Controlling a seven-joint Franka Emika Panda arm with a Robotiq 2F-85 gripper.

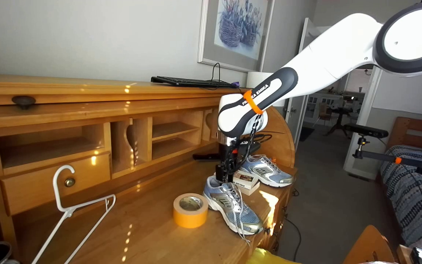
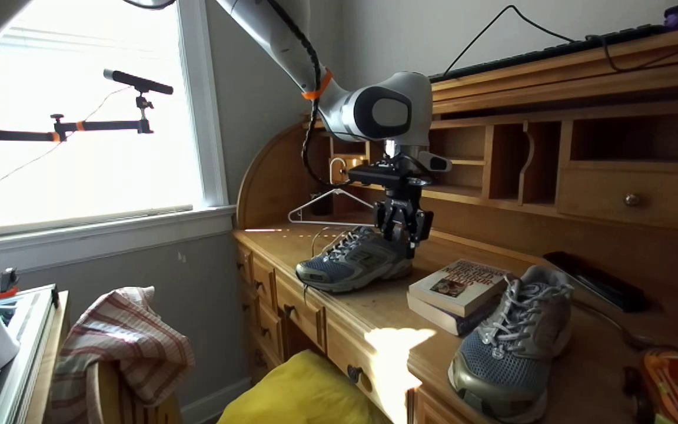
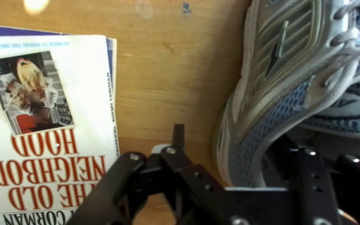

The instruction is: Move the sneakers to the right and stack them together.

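In an exterior view, past a white hanger (image 1: 69, 211), the yellow tape roll (image 1: 190, 219) lay on the desk (image 1: 152, 234), just beside the heel of one sneaker (image 1: 229, 206). The gripper (image 3: 230, 142) straddled that heel, jaws spread, one finger inside. Beyond lay two stacked books (image 1: 247, 179), then the other sneaker (image 1: 267, 171), upright.

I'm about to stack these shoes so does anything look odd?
Yes: the shoe by the tape has a lace trailing loose past its toe, perhaps untied; the other shoe shows none trailing.
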